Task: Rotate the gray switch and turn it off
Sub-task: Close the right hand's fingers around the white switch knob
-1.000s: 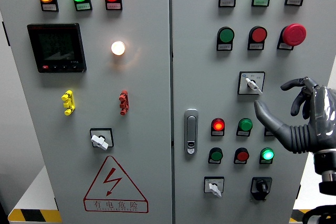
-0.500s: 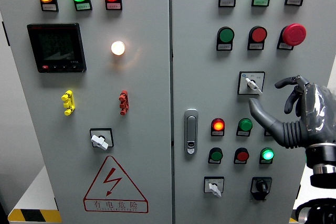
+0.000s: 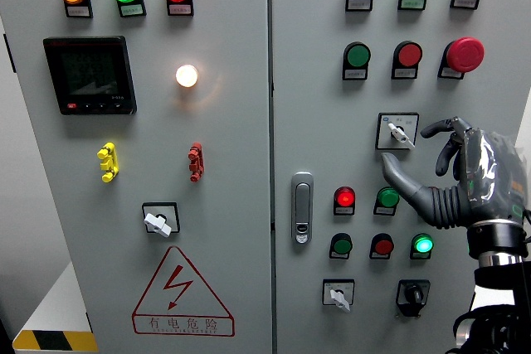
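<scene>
Right hand: coming in from the picture's lower right and hovering just right of the gray switch; its fingers are spread and loosely curved, gripping nothing.
Thumb: pointing up and left, its tip sitting just below the switch's square plate, apart from it.
Forefinger: arching out level with the switch, its tip stopping just short of the plate's right edge.
Gray switch: sitting on the right cabinet door, its pale lever slanting down toward the right.
Below the switch: a red lamp is glowing and a green button is showing beside it, partly behind the thumb.
Further below the switch: a green lamp is shining left of the hand's wrist.
Above the switch: a green button, a red button and a red mushroom button are lining up in a row.
Left of the switch: a door latch is standing upright near the door's edge.
Left hand: not showing anywhere.
</scene>
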`<state>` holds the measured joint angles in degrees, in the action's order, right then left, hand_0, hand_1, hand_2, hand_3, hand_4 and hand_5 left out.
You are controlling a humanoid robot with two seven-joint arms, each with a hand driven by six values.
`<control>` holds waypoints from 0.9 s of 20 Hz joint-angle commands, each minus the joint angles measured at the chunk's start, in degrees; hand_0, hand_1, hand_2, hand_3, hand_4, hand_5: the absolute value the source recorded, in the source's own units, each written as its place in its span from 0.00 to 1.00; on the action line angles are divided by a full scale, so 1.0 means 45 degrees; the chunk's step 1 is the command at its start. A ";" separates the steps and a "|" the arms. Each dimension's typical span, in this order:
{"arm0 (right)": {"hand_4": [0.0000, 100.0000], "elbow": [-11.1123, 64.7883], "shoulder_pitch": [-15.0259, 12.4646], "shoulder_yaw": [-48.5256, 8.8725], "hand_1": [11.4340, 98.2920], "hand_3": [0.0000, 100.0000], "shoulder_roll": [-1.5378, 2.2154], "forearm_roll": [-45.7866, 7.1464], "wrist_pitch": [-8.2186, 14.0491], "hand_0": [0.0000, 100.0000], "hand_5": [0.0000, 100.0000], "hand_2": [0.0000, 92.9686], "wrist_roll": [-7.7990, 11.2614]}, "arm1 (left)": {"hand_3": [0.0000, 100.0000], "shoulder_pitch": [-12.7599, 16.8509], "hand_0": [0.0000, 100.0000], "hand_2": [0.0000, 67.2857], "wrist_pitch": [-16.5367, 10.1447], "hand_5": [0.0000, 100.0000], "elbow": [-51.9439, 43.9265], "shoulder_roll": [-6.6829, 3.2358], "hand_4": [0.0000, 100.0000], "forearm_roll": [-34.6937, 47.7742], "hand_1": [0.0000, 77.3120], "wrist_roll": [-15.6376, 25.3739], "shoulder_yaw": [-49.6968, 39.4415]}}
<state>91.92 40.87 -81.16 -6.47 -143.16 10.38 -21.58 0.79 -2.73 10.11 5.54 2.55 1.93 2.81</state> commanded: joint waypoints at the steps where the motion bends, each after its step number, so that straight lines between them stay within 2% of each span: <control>1: 1.00 -0.0152 0.0097 0.0007 0.36 0.93 -0.0007 -0.0003 0.0057 0.00 0.95 0.57 -0.0009 | 0.21 0.0001 0.00 0.16 0.0002 0.13 0.0000 0.0000 0.13 -0.0001 0.00 0.0000 0.0000; 3: 1.00 -0.0288 0.0194 0.0066 0.36 0.93 0.0012 -0.0003 0.0058 0.00 0.95 0.58 0.0010 | 0.21 0.0001 0.00 0.16 0.0002 0.13 0.0000 0.0000 0.13 -0.0001 0.00 0.0000 0.0000; 4: 1.00 -0.0386 0.0253 0.0124 0.36 0.93 -0.0007 -0.0003 0.0077 0.00 0.95 0.58 0.0010 | 0.21 -0.0019 0.00 0.16 -0.0018 0.13 0.0000 0.0000 0.13 -0.0001 0.00 0.0000 0.0000; 15: 1.00 -0.0855 0.0507 0.0164 0.36 0.94 -0.0007 -0.0042 0.0077 0.00 0.95 0.61 0.0088 | 0.21 0.0001 0.00 0.16 0.0002 0.13 0.0000 0.0000 0.13 -0.0001 0.00 0.0000 0.0000; 16: 1.00 -0.0894 0.0507 0.0164 0.36 0.94 0.0012 -0.0042 0.0077 0.00 0.95 0.61 0.0088 | 0.21 0.0001 0.00 0.16 0.0002 0.13 0.0000 0.0000 0.13 0.0018 0.00 0.0000 0.0000; 18: 1.00 -0.0933 0.0527 0.0164 0.35 0.94 -0.0007 -0.0062 0.0077 0.00 0.95 0.63 0.0088 | 0.21 0.0001 0.00 0.16 0.0002 0.13 0.0000 0.0000 0.13 -0.0001 0.00 0.0000 0.0000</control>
<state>87.90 43.19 -80.42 -6.50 -143.39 10.73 -21.19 0.79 -2.73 10.11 5.54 2.58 1.93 2.81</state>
